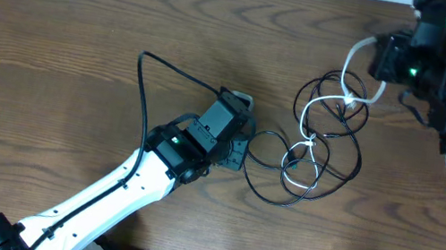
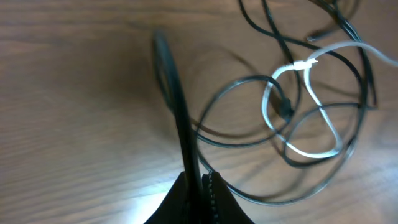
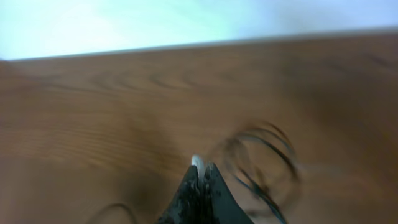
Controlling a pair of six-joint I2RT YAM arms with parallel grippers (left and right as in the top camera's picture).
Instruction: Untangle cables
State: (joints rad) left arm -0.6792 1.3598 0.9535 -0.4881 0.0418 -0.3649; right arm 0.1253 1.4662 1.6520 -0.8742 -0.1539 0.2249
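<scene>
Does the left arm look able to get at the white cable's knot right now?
Probably yes: the white cable lies close ahead of the left end effector, nothing bulky between. But its jaws look shut on a black cable; it must release that first.

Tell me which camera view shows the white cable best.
Overhead: the white cable shows whole, from the right gripper down into the black cables. Left wrist gives a close look at its lower loop only. Right wrist shows just a blurred white tip at that gripper's shut tips.
</scene>
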